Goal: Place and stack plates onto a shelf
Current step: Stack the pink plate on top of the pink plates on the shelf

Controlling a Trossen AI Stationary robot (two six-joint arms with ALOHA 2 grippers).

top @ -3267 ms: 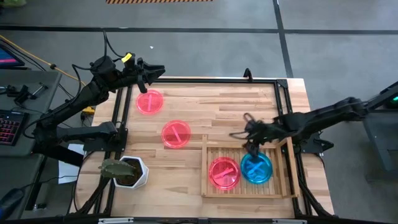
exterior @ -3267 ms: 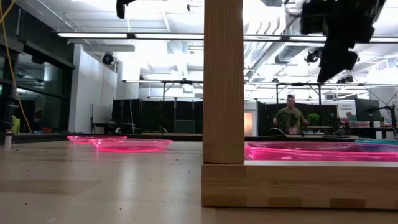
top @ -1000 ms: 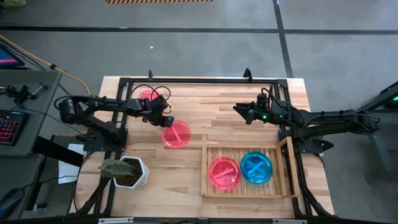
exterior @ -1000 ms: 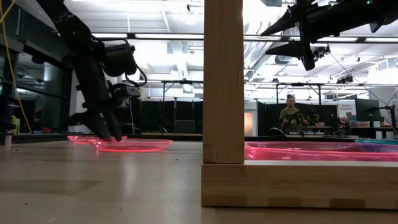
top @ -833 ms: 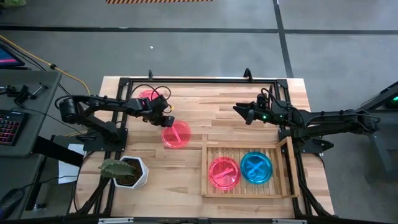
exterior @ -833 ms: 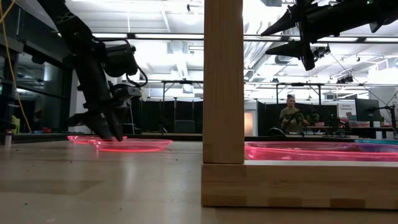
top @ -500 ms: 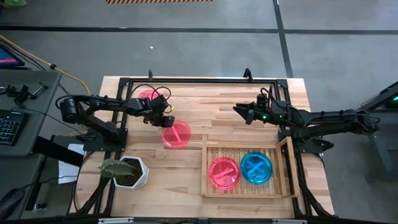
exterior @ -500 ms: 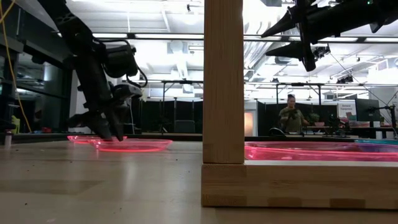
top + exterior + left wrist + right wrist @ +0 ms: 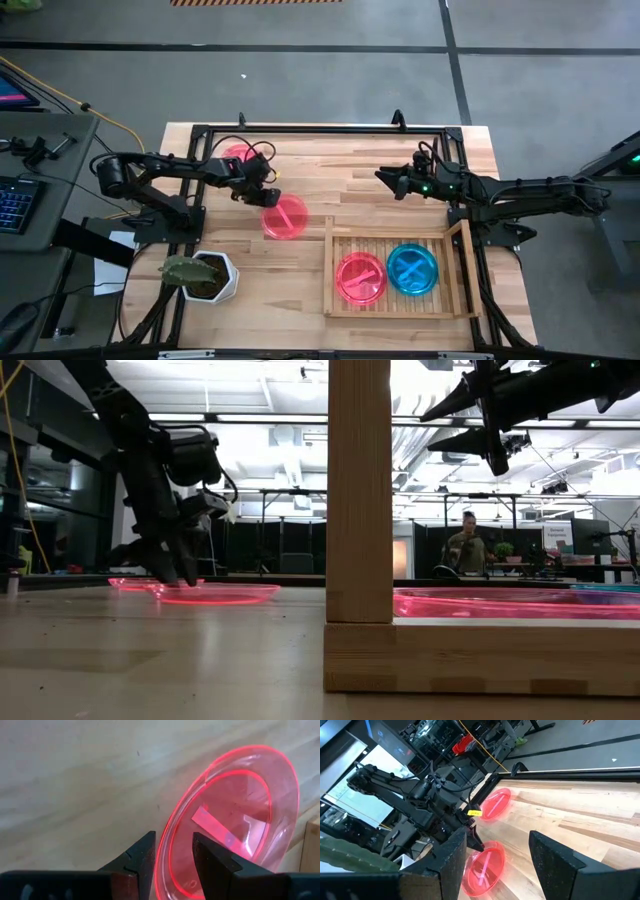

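Shifting slightly rightward, the pink plate (image 9: 286,217) near the tabletop's centre is sitting between our left fingers (image 9: 145,857), straddling its rim; our right fingers (image 9: 555,855) are hovering apart.

My left arm reaches in low from the left side, wrist bent down, left end effector (image 9: 268,196) close to the surface w/ fingers (image 9: 141,858) a narrow gap apart — straddling the rim of a pink plate (image 9: 235,820). My right arm is stretched out approx. level, well above the surface — right end effector (image 9: 385,180) hangs in mid-air, fingers (image 9: 555,855) spread wide, nothing between them.
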